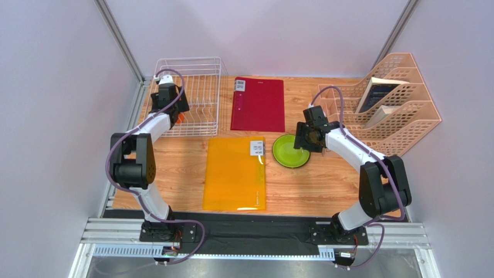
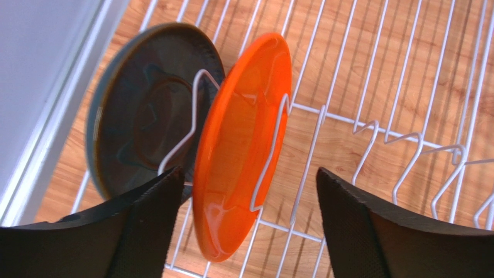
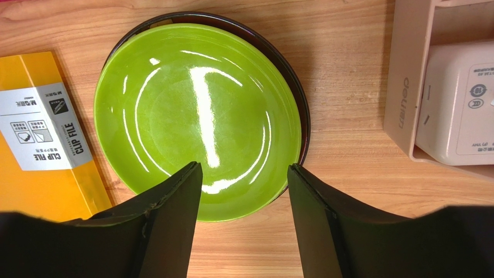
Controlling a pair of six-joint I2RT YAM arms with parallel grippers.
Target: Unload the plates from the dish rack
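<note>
Orange plate [image 2: 240, 145] ahead of left gripper [image 2: 249, 176]

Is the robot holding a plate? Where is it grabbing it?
Nothing is held. The left gripper is open around the orange plate; the right gripper is open over the green plate.

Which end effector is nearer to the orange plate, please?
Left: the left end effector hovers at the orange plate; the right end effector is away, over the green plate.

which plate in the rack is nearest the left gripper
The orange plate, framed between the left gripper's open fingers; the teal-grey plate stands beyond it.
</note>
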